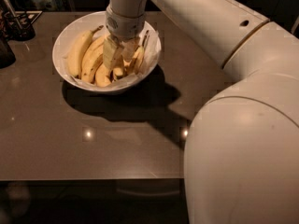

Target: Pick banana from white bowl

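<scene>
The white bowl point(64, 37) stands at the back left of the dark table and holds several yellow bananas. The slim banana point(139, 55) with a long dark stem lies at the bowl's right side, its stem pointing up toward the rim. Plumper curved bananas point(78, 50) fill the left half. My gripper point(120, 55) is down inside the bowl among the middle bananas, just left of the slim one, and its wrist hides what lies under it.
Dark holders with utensils point(16, 22) stand at the table's back left corner. My large white arm point(243, 139) fills the right side and hides that part of the table. The table's front edge point(93, 178) runs across the lower view.
</scene>
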Controlling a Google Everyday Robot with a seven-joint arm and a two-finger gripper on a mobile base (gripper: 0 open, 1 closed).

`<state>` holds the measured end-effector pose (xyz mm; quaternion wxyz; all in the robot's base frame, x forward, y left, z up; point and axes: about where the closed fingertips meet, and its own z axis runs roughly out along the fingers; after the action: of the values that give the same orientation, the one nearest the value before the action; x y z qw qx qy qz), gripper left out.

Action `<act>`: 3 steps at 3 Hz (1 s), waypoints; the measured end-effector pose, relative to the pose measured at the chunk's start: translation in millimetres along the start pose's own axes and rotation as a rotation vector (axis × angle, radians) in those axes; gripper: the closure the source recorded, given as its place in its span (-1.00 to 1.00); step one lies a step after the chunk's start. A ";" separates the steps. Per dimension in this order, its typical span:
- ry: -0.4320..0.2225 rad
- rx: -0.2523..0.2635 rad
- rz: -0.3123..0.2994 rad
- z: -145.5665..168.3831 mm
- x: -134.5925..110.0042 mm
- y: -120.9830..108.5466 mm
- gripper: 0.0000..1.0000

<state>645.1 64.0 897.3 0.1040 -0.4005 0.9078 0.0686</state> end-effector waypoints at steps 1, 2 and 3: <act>0.000 0.000 0.000 0.0 0.0 0.0 0.71; -0.008 -0.001 -0.003 1.1 -2.7 0.6 1.00; -0.045 0.001 -0.043 -19.2 -1.0 10.5 1.00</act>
<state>635.4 67.7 916.5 0.1260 -0.4183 0.8964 0.0748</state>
